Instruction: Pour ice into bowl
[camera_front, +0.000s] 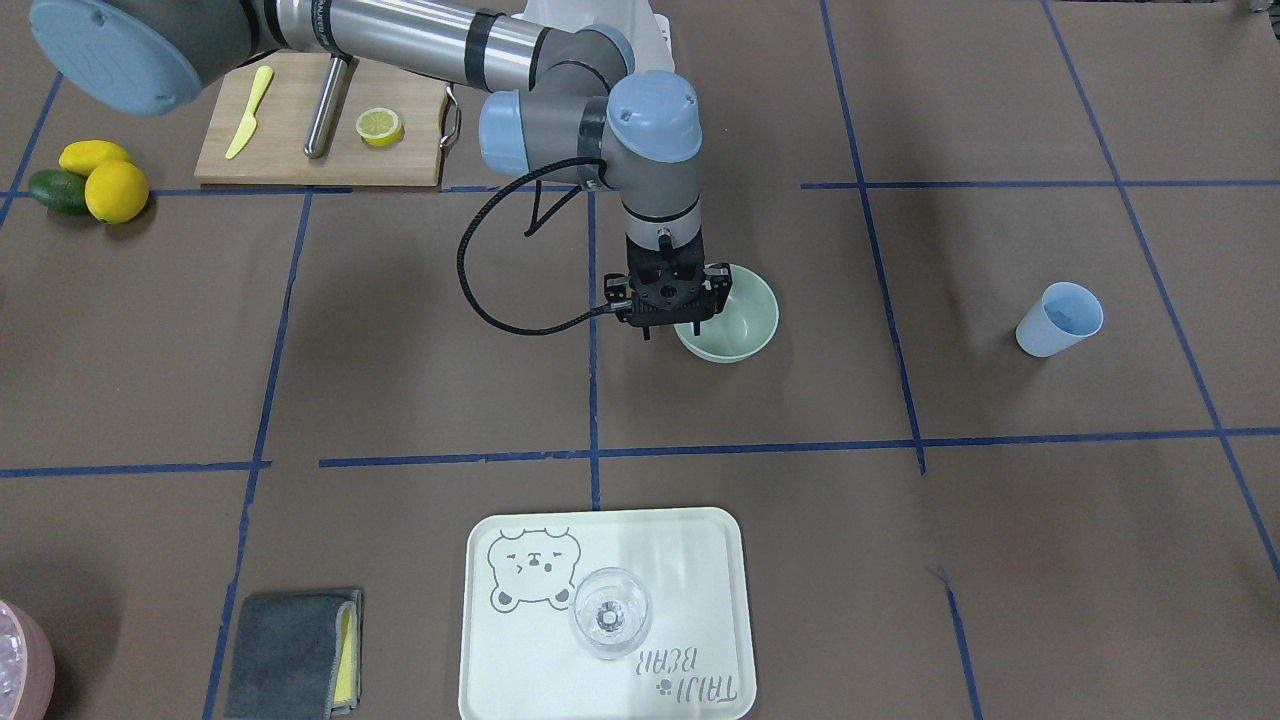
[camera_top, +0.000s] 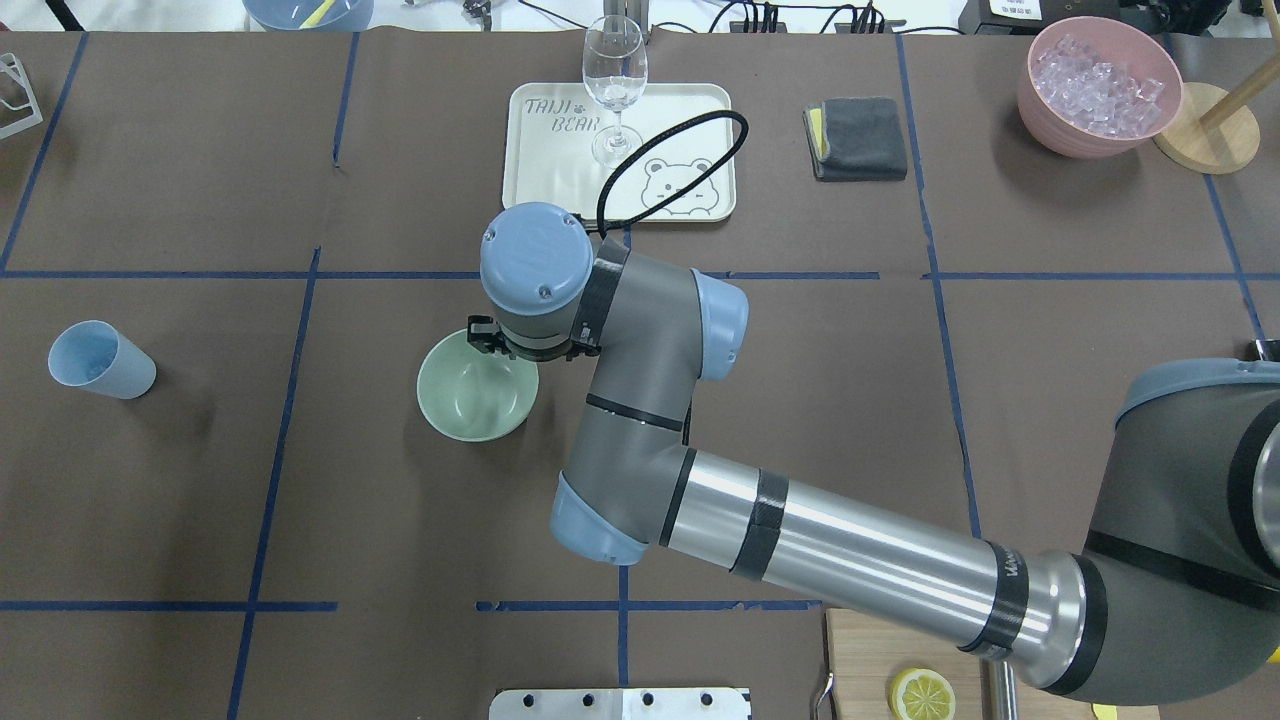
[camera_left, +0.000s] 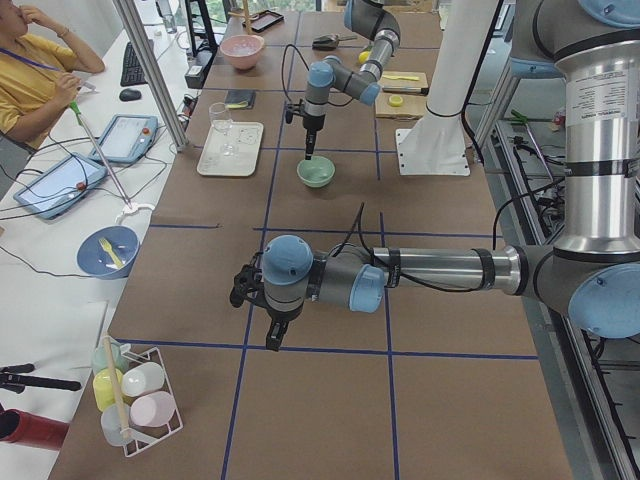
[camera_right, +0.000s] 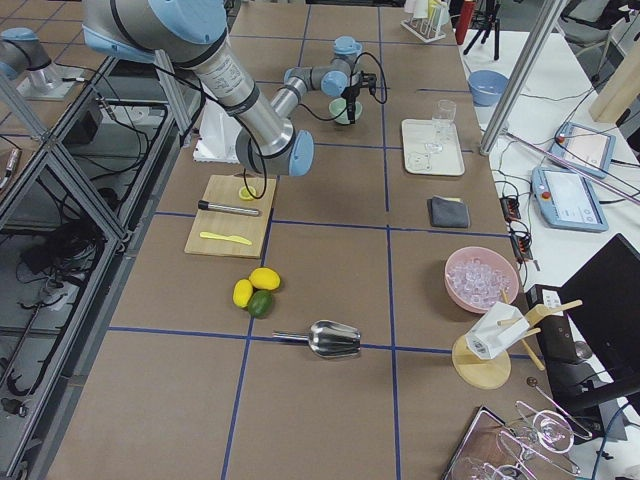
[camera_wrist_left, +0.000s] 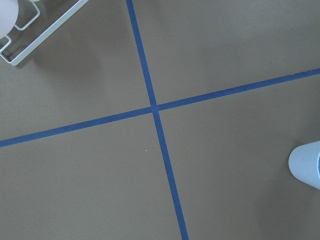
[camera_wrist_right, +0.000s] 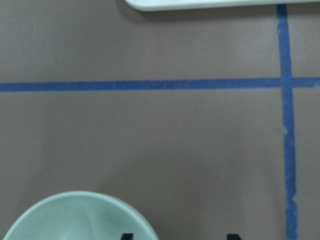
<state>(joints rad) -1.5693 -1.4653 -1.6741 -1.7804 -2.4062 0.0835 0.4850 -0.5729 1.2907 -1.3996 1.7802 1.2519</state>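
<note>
Right end effector (camera_front: 671, 325) hangs over the rim of the bowl (camera_top: 470, 400), fingers spread, near the middle of the bench (camera_top: 850, 400). Ice (camera_top: 1100, 75) fills a pink container (camera_top: 1075, 143) by the far right corner. Left end effector (camera_left: 271, 335) hangs near the left end; whether it is spread cannot be told.

The pale tray (camera_top: 700, 110) bears the printed words "TAIJI BEAR" toward its 10 o'clock corner in the overhead view, beside a bear drawing (camera_top: 672, 185). No other text is legible.
</note>
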